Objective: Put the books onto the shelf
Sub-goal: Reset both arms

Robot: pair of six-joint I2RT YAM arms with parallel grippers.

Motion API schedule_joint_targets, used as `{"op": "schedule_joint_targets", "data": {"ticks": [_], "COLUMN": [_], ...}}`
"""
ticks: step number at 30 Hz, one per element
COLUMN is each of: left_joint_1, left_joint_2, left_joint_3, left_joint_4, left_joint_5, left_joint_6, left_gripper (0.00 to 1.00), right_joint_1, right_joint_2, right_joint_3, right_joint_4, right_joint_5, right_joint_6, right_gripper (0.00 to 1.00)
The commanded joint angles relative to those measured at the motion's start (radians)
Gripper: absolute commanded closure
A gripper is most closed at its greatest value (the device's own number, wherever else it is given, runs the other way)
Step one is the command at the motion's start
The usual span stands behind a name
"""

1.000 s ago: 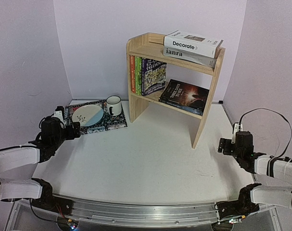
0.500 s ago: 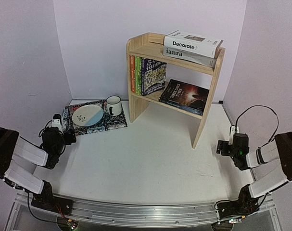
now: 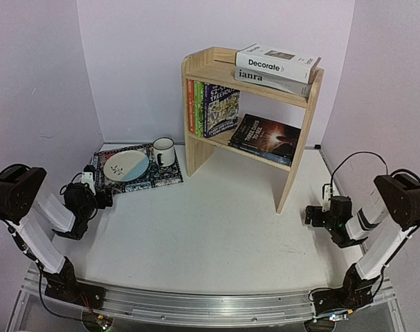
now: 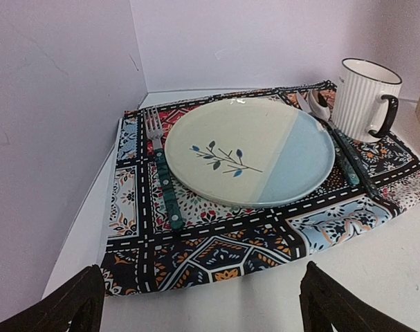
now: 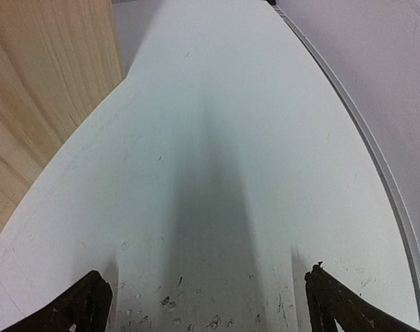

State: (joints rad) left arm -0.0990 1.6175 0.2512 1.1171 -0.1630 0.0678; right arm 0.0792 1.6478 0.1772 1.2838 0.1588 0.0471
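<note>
The pine shelf point(image 3: 293, 149) stands at the back of the table. On its top tier lie the white "Decorate" book point(image 3: 277, 62) and, under it, the grey "ianra" book point(image 3: 272, 81). On the lower tier, colourful paperbacks point(image 3: 213, 109) stand upright at the left and the black "Three Days to See" book point(image 3: 265, 138) lies flat. My left gripper point(image 3: 102, 197) point(image 4: 203, 290) is open and empty, low by the placemat's near edge. Just as empty, my right gripper point(image 3: 312, 214) point(image 5: 204, 290) hangs open over bare table beside the shelf's side panel point(image 5: 43, 83).
A patterned placemat point(image 4: 230, 249) lies at the back left with a plate point(image 4: 251, 152), a fork point(image 4: 162, 176) and a white mug point(image 4: 362, 100) on it. Purple walls close in the left, back and right sides. The table's right edge point(image 5: 376, 166) runs near my right gripper.
Both arms have folded back, elbows raised toward their bases. The left gripper has dropped slightly by the placemat, the right has shifted left and lower. Both stayed open; no book moved.
</note>
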Motion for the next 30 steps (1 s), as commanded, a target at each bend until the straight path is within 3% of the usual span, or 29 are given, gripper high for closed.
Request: {"op": "schedule_joint_targets", "data": {"ticks": [1, 3, 30], "left_joint_1": [0.057, 0.062, 0.063], "left_joint_2": [0.047, 0.048, 0.045], "left_joint_3": [0.061, 0.065, 0.065], "left_joint_4": [0.048, 0.041, 0.03], "left_joint_5": [0.061, 0.063, 0.067], "left_joint_6": [-0.033, -0.036, -0.036], "left_gripper": [0.0, 0.0, 0.0], "right_joint_1": [-0.001, -0.001, -0.002], "right_joint_2": [0.007, 0.009, 0.007], "right_joint_3": [0.077, 0.122, 0.119], "right_joint_4": [0.01, -0.085, -0.086], "right_joint_5": [-0.003, 0.024, 0.033], "right_joint_6": [-0.007, -0.001, 0.0], "right_gripper": [0.02, 0.02, 0.02]}}
